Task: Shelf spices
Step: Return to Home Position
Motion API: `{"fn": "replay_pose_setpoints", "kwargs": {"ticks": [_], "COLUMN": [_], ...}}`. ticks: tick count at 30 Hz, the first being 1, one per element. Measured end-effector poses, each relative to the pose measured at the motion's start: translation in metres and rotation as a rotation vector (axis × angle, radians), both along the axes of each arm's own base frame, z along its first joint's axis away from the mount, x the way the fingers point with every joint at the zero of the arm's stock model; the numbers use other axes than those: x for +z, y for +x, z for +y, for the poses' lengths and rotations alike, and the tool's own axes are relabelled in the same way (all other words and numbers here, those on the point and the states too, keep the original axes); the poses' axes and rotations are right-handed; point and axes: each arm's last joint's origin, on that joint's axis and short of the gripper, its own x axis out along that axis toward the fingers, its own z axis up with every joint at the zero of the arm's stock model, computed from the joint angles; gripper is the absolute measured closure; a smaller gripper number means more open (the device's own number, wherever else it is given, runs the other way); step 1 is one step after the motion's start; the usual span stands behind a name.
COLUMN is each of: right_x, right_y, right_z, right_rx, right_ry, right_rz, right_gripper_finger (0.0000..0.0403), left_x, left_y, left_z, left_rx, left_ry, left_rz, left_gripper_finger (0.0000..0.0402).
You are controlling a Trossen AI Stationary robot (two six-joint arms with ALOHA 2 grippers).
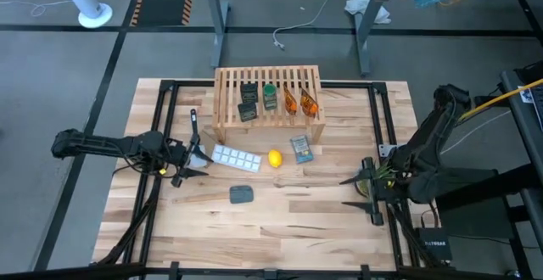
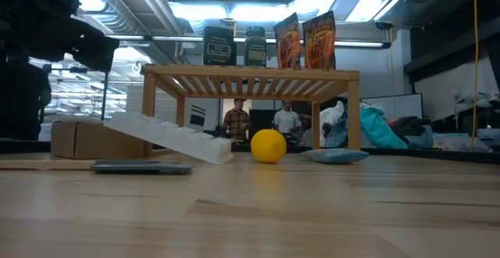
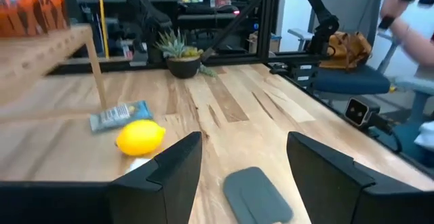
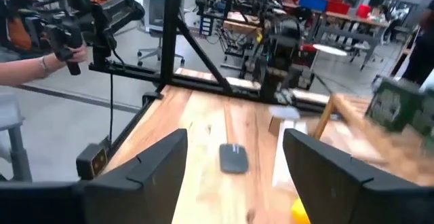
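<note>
Pale wooden shelf (image 1: 267, 81), vertically slatted; shiny orange-brown packets (image 1: 309, 104); yellow lemon (image 1: 275, 158); dark grey spatula head; blue-grey flat packet (image 1: 301, 149).

Shelf (image 1: 227, 83): light wooden rack with a slatted top on legs, at 12 o'clock on the tabletop. It carries five spices, all upright. Rear dark box (image 1: 249, 91). Front dark box (image 1: 247, 113), at its 6 o'clock. Green-lidded jar (image 1: 270, 96), at their 3 o'clock. Inner orange-brown packet (image 1: 291, 102). Outer orange-brown packet (image 1: 310, 105), farthest toward 3 o'clock.
</note>
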Motion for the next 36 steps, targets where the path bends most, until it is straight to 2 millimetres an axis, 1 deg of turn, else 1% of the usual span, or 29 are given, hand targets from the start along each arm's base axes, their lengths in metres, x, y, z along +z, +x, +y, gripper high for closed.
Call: {"fn": "replay_pose_setpoints", "kwargs": {"ticks": [4, 8, 10, 12, 14, 16, 20, 25, 31, 36], "right_x": [-0.040, -0.070, -0.082, -0.090, -0.096, -0.097, -0.091, -0.087, -0.090, -0.094], "right_y": [-0.010, -0.019, -0.024, -0.027, -0.031, -0.033, -0.035, -0.035, -0.022, -0.008], "right_z": [-0.015, -0.028, -0.034, -0.039, -0.043, -0.046, -0.048, -0.053, -0.062, -0.077], "right_rx": [0.003, 0.073, 0.107, 0.140, 0.176, 0.198, 0.205, 0.192, 0.229, 0.205], "right_ry": [0.073, 0.157, 0.171, 0.181, 0.154, 0.120, 0.032, -0.006, -0.040, -0.031], "right_rz": [-0.015, -0.067, -0.104, -0.150, -0.195, -0.243, -0.308, -0.350, -0.357, -0.322], "right_gripper_finger": [0.0152, 0.0152, 0.0152, 0.0152, 0.0152, 0.0152, 0.0152, 0.0152, 0.0152, 0.0152], "left_x": [-0.003, -0.007, -0.007, -0.007, -0.007, -0.007, -0.007, -0.007, -0.007, -0.007], "left_y": [0.000, -0.001, -0.001, -0.001, -0.001, -0.001, -0.001, -0.001, 0.000, 0.000], "left_z": [0.000, 0.000, 0.000, 0.000, 0.000, 0.000, 0.000, 0.002, 0.004, 0.005], "left_rx": [0.009, 0.014, 0.016, 0.019, 0.022, 0.024, 0.033, 0.090, 0.174, 0.193], "left_ry": [-0.077, -0.095, -0.101, -0.116, -0.121, -0.123, -0.141, -0.151, -0.141, -0.138], "left_rz": [0.048, 0.097, 0.099, 0.102, 0.104, 0.105, 0.108, 0.107, 0.098, 0.097], "left_gripper_finger": [0.0192, 0.0192, 0.0192, 0.0192, 0.0192, 0.0192, 0.0192, 0.0192, 0.0192, 0.0192]}}
